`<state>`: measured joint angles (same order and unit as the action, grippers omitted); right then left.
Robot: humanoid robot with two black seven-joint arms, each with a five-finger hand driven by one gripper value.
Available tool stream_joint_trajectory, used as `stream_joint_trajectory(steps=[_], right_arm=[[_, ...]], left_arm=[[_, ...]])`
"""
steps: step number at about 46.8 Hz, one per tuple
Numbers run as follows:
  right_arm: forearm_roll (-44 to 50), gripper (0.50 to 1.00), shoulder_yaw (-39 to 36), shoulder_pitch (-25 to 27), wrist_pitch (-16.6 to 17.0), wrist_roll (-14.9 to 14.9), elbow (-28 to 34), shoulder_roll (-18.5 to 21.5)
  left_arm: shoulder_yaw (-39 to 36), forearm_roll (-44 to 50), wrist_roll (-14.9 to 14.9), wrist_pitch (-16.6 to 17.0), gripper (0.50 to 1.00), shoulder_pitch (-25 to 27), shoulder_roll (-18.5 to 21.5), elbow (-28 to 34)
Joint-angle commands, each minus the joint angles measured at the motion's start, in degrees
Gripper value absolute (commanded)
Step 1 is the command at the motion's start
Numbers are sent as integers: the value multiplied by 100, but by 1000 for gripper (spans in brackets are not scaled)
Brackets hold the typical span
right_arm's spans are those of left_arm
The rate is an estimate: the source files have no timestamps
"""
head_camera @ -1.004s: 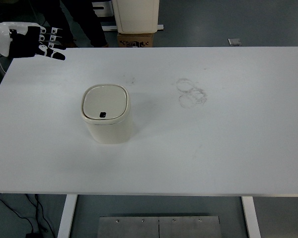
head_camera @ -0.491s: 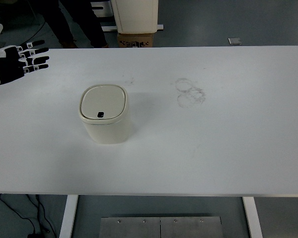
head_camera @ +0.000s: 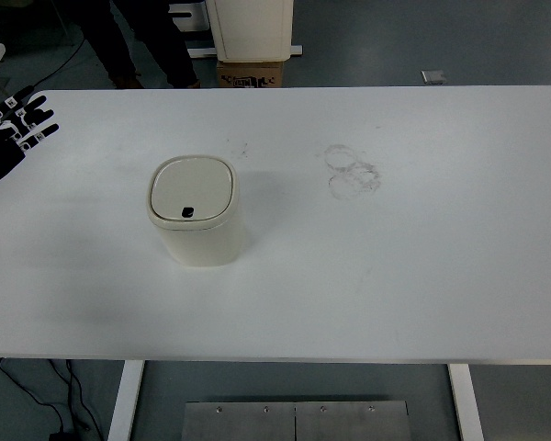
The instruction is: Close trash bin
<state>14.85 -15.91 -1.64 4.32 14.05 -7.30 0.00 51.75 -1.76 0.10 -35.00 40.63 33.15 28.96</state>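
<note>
Cream trash bin (head_camera: 196, 220) upright on white table (head_camera: 422, 257), lid (head_camera: 192, 189) shut

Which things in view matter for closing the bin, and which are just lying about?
Job:
- trash bin, cream, lid flat on top
- left hand, at the table's left edge, fingers spread

Lying about:
- cardboard box on the floor beyond the table
- ring-shaped smudges on the table

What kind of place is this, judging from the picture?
Probably a robotics lab or workshop: a plain white table on a bare grey floor, a black robot left hand at its edge, and a trash bin.
</note>
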Motion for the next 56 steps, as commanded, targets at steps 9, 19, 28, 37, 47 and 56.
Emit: stream_joint_trajectory(steps=[9, 19, 28, 37, 47, 56], right_arm=[[0, 991, 0, -3, 7, 1, 0, 0], [0, 991, 0, -3, -1, 1, 0, 0], [0, 991, 0, -3, 7, 1, 0, 0], [0, 991, 0, -3, -2, 1, 0, 0], [0, 991, 0, -3, -2, 1, 0, 0], [0, 991, 0, -3, -2, 1, 0, 0]], left_arm=[[590, 9, -89, 0, 1000, -231, -300, -215], [845, 97, -89, 160, 1000, -302, -555, -444], [828, 475, -89, 257, 1000, -390, -573, -488], [828, 493, -89, 283, 1000, -398, -555, -488], [819, 502, -89, 283, 1000, -425, -591, -804], [819, 519, -89, 283, 1000, -425, -591, -839]])
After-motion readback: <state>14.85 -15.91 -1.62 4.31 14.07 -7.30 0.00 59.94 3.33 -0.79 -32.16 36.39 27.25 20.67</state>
